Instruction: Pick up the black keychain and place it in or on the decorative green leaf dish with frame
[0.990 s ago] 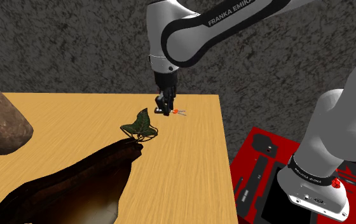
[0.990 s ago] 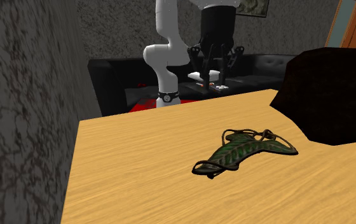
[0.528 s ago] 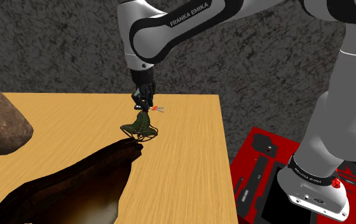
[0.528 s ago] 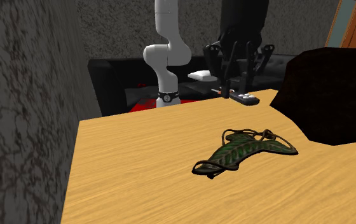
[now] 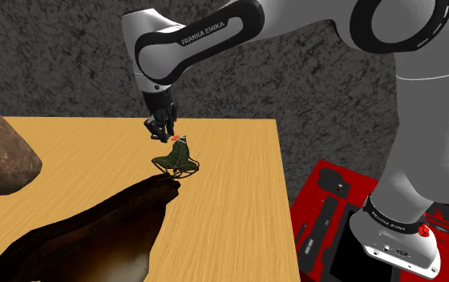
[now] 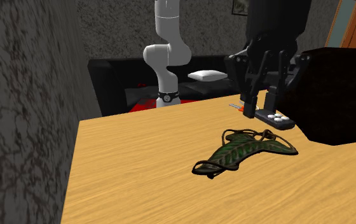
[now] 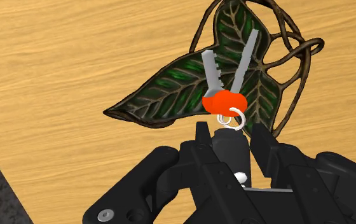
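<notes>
My black gripper (image 5: pixel 161 130) is shut on the black keychain (image 5: pixel 172 137), a dark fob with white buttons, orange key heads and two silver keys. It hangs just above the green leaf dish (image 5: pixel 176 156), which has a dark twisted frame and lies on the wooden table (image 5: pixel 231 200). In the second exterior view the gripper (image 6: pixel 262 109) holds the fob (image 6: pixel 276 120) over the far end of the dish (image 6: pixel 240 150). In the wrist view the keys (image 7: pixel 224 100) dangle past the gripper (image 7: pixel 229 133) over the leaf dish (image 7: pixel 170 86).
A large dark brown object (image 5: pixel 78 232) lies close beside the dish toward the table's near side, and shows as a dark mass (image 6: pixel 335 95) in the second exterior view. A brown rock-like lump (image 5: pixel 2 152) sits at the shoulder view's left. The red-and-black stand (image 5: pixel 335 216) is beyond the table's edge.
The arm has carried the keychain toward the shoulder view's left, from beside the dish to just above it. The dish has not moved.
</notes>
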Robot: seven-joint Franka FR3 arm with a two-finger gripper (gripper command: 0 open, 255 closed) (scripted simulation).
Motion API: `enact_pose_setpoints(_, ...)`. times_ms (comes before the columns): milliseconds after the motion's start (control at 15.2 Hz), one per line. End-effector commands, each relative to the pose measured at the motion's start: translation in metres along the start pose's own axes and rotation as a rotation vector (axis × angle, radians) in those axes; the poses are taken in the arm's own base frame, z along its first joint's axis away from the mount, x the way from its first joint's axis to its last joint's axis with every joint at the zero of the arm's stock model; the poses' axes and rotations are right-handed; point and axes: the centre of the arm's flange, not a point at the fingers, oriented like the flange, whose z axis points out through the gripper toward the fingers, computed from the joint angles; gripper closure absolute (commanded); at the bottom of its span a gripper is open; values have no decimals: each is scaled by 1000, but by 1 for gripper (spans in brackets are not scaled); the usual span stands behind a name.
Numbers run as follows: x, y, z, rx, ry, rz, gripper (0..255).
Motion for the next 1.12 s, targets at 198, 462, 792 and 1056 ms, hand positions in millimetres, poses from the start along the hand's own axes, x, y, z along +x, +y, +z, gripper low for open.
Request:
enact_pose_setpoints(198,0,0,26,0,1,0,255)
enact_pose_setpoints(462,-1,1,47,0,1,0,255)
enact_pose_setpoints(792,-2,1,60,0,1,0,255)
enact_pose_setpoints(1056,-2,1,60,0,1,0,255)
